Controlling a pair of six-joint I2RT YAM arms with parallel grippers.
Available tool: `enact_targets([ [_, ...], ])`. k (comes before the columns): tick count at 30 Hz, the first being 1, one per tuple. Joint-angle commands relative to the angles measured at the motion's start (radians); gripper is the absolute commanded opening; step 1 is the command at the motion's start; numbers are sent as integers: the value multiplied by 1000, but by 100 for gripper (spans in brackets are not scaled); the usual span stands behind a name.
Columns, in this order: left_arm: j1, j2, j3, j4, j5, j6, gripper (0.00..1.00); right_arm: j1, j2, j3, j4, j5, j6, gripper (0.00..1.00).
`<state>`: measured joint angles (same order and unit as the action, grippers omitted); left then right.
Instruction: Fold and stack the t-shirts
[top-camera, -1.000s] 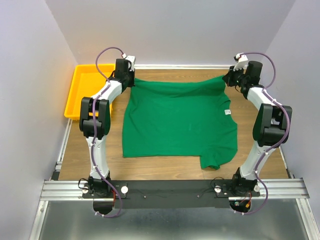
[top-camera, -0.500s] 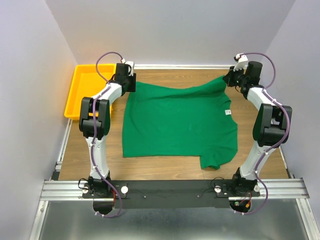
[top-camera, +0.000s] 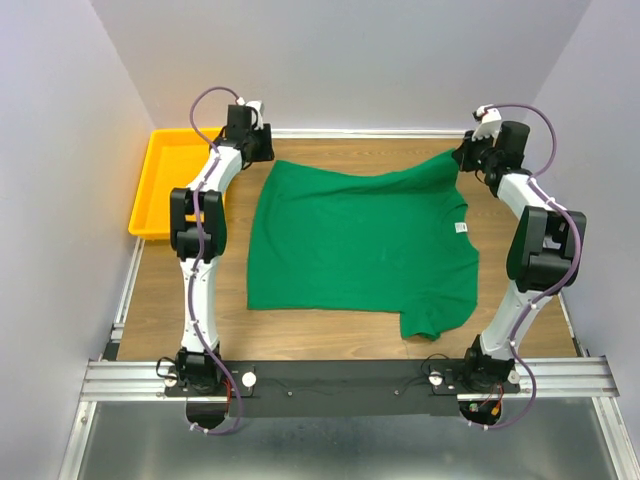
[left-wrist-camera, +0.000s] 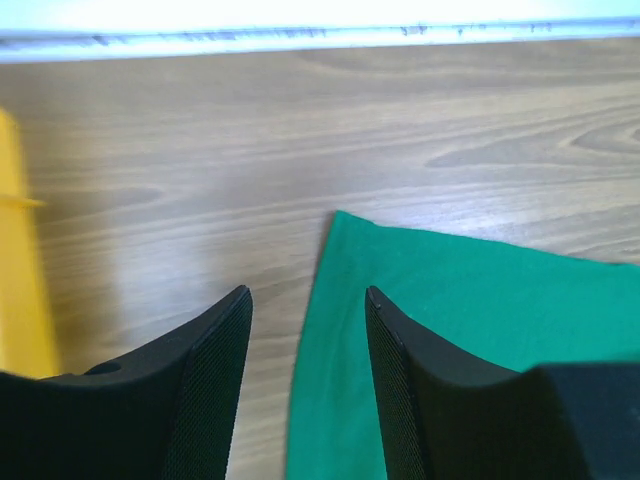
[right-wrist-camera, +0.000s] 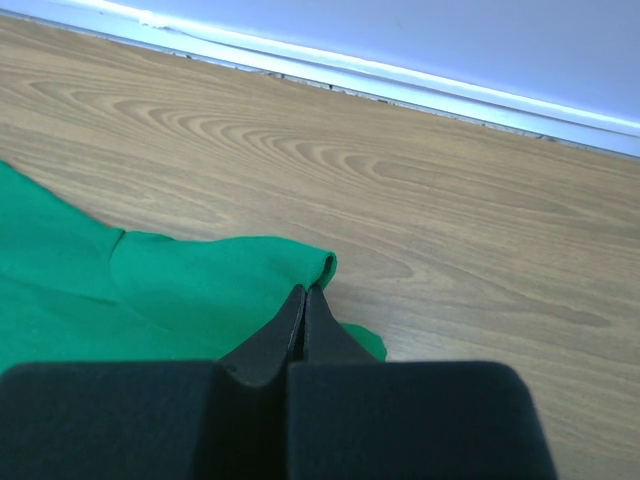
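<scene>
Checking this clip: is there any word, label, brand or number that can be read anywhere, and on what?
None can be read.
White neck label on the green t-shirt: too small to read.
Yellow bin: no print visible.

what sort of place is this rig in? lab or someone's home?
Probably a lab test cell: plain walls box in a wooden table, left arm and right arm bolt to an aluminium rail, with one green t-shirt and a yellow bin.
</scene>
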<state>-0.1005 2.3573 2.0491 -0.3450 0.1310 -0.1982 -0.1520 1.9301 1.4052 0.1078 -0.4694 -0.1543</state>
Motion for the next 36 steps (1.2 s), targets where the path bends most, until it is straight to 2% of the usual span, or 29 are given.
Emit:
enact_targets([
  [1,12,102,62,-101,128,-87,56,-8,32,34,-14,-17,4,1],
  [10,12,240,207,-126,160,-207,55,-8,23,21,-16,-35,16,1],
  [14,10,267,233,-132,171,-222,47,-8,20,18,-19,-34,19,1],
  [19,2,290,272,-153,174,-227,43,-8,23,24,-22,-35,30,1],
  [22,1,301,289,-154,183,-228,35,-8,26,31,-25,-35,38,1],
  [25,-1,313,301,-155,197,-236,21,-8,21,29,-26,-37,41,1],
  [28,-1,318,299,-150,214,-237,12,-8,17,25,-30,-34,39,0],
  [30,-2,316,295,-144,214,-236,2,-8,12,21,-31,-31,36,0],
  [34,-1,248,229,-83,168,-210,0,-8,1,17,-33,-32,35,0],
  [36,2,154,154,-7,144,-192,0,-8,0,18,-34,-37,35,1],
])
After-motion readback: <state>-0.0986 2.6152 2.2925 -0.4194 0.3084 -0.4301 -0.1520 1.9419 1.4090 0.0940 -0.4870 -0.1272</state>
